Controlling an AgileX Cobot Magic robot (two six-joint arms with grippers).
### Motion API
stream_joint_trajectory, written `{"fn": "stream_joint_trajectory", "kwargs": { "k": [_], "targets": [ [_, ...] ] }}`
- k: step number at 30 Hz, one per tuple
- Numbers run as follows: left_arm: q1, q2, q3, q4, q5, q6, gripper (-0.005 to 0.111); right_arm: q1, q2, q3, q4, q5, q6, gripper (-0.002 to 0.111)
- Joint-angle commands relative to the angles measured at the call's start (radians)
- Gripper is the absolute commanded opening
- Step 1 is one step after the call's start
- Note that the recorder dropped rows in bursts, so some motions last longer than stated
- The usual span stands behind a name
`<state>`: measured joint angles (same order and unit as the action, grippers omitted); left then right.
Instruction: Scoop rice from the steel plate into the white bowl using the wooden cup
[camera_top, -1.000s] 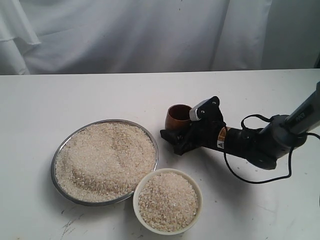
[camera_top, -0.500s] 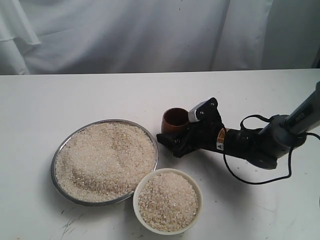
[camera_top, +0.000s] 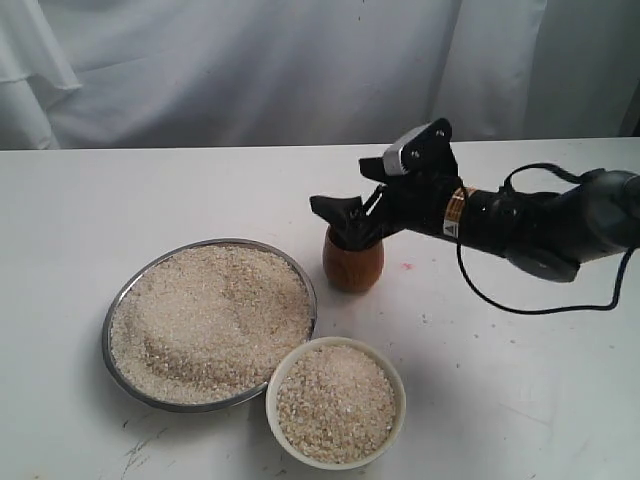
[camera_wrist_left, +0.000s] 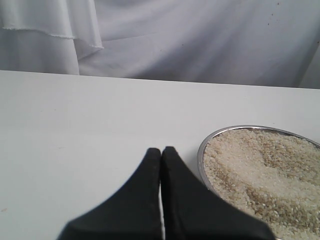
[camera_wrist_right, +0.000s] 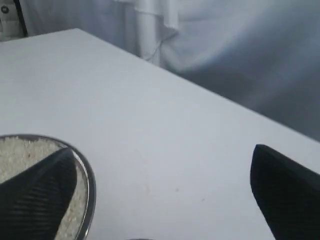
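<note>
Rice (camera_top: 210, 320), small off-white to beige raw grains, lay in a loose, uneven mound that filled a wide, shallow steel plate (camera_top: 228, 241) on the left of a white bench (camera_top: 520, 400). The grains reached almost to the plate's thin, shiny rim.

A small glossy white bowl (camera_top: 336, 343) sat just beside the plate's near right edge, nearly full of the same grains.

A reddish-brown wooden cup (camera_top: 352, 268) stood upright on the bench just beyond the plate's right edge, behind the bowl. Its grain ran in fine vertical lines.

The right claw (camera_wrist_right: 161, 152) was open, its two black fingers wide apart with nothing between them. It hung just over the cup, reaching in from the right, and one finger overlapped the cup's mouth. Whether that finger touched the cup could not be told.

The left claw (camera_wrist_left: 161, 150) was closed and empty, its fingertips pressed together well above the bench, near the plate's rim.

A white curtain (camera_top: 250, 70) hung behind the bench.
</note>
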<state>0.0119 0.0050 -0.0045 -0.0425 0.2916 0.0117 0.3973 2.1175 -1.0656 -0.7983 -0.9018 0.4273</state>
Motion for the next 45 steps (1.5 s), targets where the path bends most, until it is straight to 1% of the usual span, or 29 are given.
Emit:
{"fn": "stream_joint_trajectory", "kwargs": {
  "k": [1, 2, 3, 7, 8, 9, 11, 12, 13, 15, 17, 18, 19, 24, 31, 33, 37, 39, 45],
  "targets": [
    [-0.002, -0.005, 0.005, -0.001, -0.006, -0.003, 0.000, -0.034, -0.126, 0.002, -0.058, 0.020, 0.103, 0.078],
    [-0.002, -0.005, 0.005, -0.001, -0.006, -0.003, 0.000, -0.046, -0.167, 0.002, -0.146, 0.021, 0.157, 0.070],
    [-0.002, -0.005, 0.005, -0.001, -0.006, -0.003, 0.000, -0.055, -0.197, 0.002, -0.196, 0.021, 0.184, 0.064],
    [-0.002, -0.005, 0.005, -0.001, -0.006, -0.003, 0.000, -0.093, -0.292, 0.002, -0.345, 0.023, 0.331, 0.033],
    [-0.002, -0.005, 0.005, -0.001, -0.006, -0.003, 0.000, -0.102, -0.312, 0.004, -0.378, 0.028, 0.370, 0.028],
    [-0.002, -0.005, 0.005, -0.001, -0.006, -0.003, 0.000, -0.110, -0.338, 0.004, -0.408, 0.033, 0.452, 0.025],
    [-0.002, -0.005, 0.005, -0.001, -0.006, -0.003, 0.000, -0.124, -0.385, 0.004, -0.477, 0.020, 0.638, 0.020],
    [-0.002, -0.005, 0.005, -0.001, -0.006, -0.003, 0.000, -0.124, -0.407, 0.004, -0.486, 0.010, 0.697, 0.019],
    [-0.002, -0.005, 0.005, -0.001, -0.006, -0.003, 0.000, -0.124, -0.426, 0.004, -0.486, 0.010, 0.726, 0.017],
    [-0.002, -0.005, 0.005, -0.001, -0.006, -0.003, 0.000, -0.124, -0.459, 0.004, -0.497, 0.021, 0.719, 0.017],
    [-0.002, -0.005, 0.005, -0.001, -0.006, -0.003, 0.000, -0.128, -0.484, 0.004, -0.497, 0.071, 0.704, 0.017],
    [-0.002, -0.005, 0.005, -0.001, -0.006, -0.003, 0.000, -0.129, -0.495, 0.004, -0.488, 0.085, 0.731, 0.017],
    [-0.002, -0.005, 0.005, -0.001, -0.006, -0.003, 0.000, -0.129, -0.502, 0.004, -0.479, 0.087, 0.758, 0.017],
    [-0.002, -0.005, 0.005, -0.001, -0.006, -0.003, 0.000, -0.129, -0.538, 0.002, -0.477, 0.135, 0.742, 0.017],
    [-0.002, -0.005, 0.005, -0.001, -0.006, -0.003, 0.000, -0.129, -0.562, 0.002, -0.475, 0.188, 0.795, 0.017],
    [-0.002, -0.005, 0.005, -0.001, -0.006, -0.003, 0.000, -0.129, -0.590, 0.011, -0.479, 0.292, 0.818, 0.017],
    [-0.002, -0.005, 0.005, -0.001, -0.006, -0.003, 0.000, -0.122, -0.718, 0.065, -0.479, 0.488, 0.843, 0.017],
    [-0.002, -0.005, 0.005, -0.001, -0.006, -0.003, 0.000, -0.122, -0.817, 0.109, -0.479, 0.591, 0.843, 0.017],
    [-0.002, -0.005, 0.005, -0.001, -0.006, -0.003, 0.000, -0.122, -1.172, 0.283, -0.479, 0.801, 0.843, 0.017]
  ]
}}
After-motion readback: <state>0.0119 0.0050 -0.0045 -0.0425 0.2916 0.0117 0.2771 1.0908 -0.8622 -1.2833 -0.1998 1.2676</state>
